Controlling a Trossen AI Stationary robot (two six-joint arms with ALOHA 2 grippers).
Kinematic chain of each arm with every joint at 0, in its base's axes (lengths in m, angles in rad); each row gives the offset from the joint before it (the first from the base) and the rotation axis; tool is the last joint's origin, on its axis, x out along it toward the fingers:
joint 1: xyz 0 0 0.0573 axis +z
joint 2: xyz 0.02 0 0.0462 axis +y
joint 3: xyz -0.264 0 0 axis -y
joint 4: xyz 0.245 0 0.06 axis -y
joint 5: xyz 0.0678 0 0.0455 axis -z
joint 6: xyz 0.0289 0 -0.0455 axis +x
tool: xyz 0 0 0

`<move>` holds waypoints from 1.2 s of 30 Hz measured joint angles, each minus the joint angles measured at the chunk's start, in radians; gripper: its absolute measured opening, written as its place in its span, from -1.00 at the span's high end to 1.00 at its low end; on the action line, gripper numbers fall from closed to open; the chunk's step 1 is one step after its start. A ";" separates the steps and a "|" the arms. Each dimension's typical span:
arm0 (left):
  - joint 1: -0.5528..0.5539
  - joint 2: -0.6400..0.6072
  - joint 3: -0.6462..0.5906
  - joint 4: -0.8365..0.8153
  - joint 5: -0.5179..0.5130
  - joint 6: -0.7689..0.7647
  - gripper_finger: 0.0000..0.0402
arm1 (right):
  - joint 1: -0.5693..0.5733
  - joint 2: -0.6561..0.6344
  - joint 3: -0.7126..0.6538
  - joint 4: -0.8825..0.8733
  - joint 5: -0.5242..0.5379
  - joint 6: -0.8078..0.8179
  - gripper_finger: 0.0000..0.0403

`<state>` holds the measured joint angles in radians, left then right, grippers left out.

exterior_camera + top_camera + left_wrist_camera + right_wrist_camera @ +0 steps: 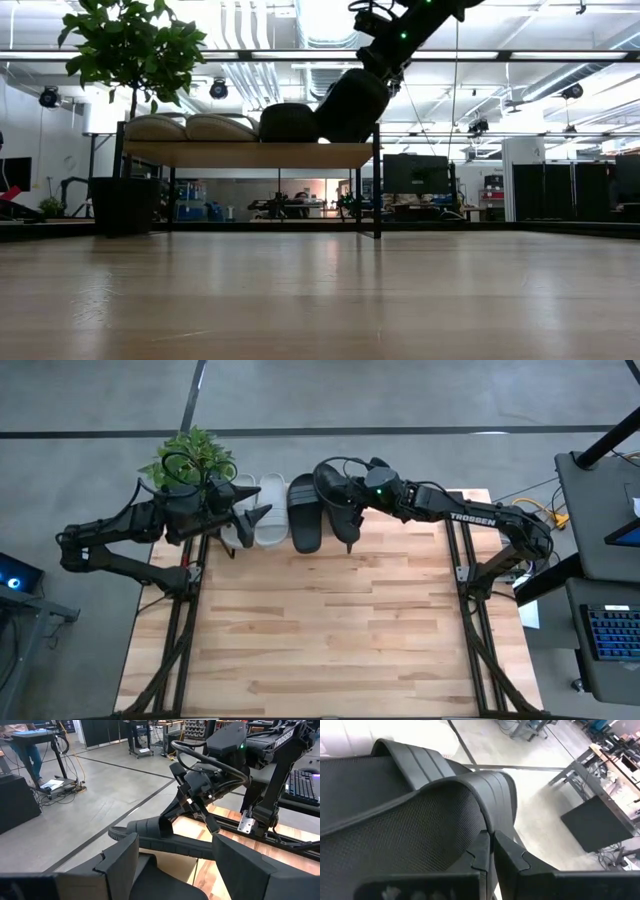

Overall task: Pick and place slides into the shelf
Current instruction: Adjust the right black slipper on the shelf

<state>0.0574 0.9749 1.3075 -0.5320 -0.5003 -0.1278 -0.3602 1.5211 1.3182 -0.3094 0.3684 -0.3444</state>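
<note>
The shelf (250,155) stands at the table's far edge. On its top board lie two light grey slides (155,128) (220,128) and a black slide (288,122), side by side on their soles. My right gripper (492,851) is shut on a second black slide (350,105), which is tilted over the board's right end. My left gripper (255,520) hovers open above the grey slides (270,510), touching nothing. My right gripper pinches the ribbed strap (487,820) of the second black slide between its two fingers, at the strap's edge. The fingers slant down from the table's right and above. The slide stands steeply tilted below them, with its lower end (338,135) down by the board beside the other black slide.
A potted plant (190,460) stands at the shelf's left end, close to my left arm. The wooden tabletop (330,630) spreads out in front of the shelf. Black frame rails (470,620) run along both sides.
</note>
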 joint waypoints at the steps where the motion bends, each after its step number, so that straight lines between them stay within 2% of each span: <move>1: 0.000 0.000 0.000 0.000 0.000 0.000 -0.18 | 0.001 0.000 0.000 -0.003 0.006 -0.002 0.96; 5: 0.000 0.003 0.000 0.000 0.000 0.000 -0.18 | 0.012 0.000 0.001 -0.012 0.127 -0.060 0.96; 15: 0.000 0.005 0.000 0.000 0.000 0.000 -0.18 | 0.056 0.000 0.001 -0.015 0.159 -0.151 0.96; 24: 0.000 0.005 0.000 0.000 0.000 0.001 -0.18 | 0.055 0.022 0.002 0.018 0.151 -0.073 0.96; 27: 0.000 0.005 0.000 0.000 0.000 0.000 -0.18 | 0.057 0.037 0.002 0.055 0.103 0.009 0.96; 36: 0.000 0.005 0.000 0.000 0.004 -0.023 -0.18 | 0.057 0.047 0.002 0.053 0.157 0.131 0.96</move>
<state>0.0574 0.9794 1.3075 -0.5319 -0.4959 -0.1509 -0.3031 1.5684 1.3197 -0.2560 0.5258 -0.2131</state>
